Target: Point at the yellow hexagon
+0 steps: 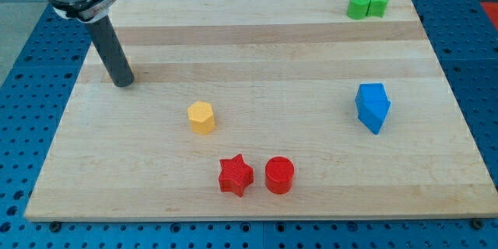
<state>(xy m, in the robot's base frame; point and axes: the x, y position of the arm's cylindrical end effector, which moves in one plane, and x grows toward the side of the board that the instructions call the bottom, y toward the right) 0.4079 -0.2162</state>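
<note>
The yellow hexagon block (201,117) sits on the wooden board (257,54), left of the middle. My tip (123,82) rests on the board at the upper left, well apart from the hexagon, up and to its left. The dark rod rises from the tip to the arm's head at the view's top left.
A red star (235,176) and a red cylinder (279,175) sit side by side near the bottom edge. A blue pentagon-like block (373,106) is at the right. Two green blocks sit at the top right corner. A blue perforated table surrounds the board.
</note>
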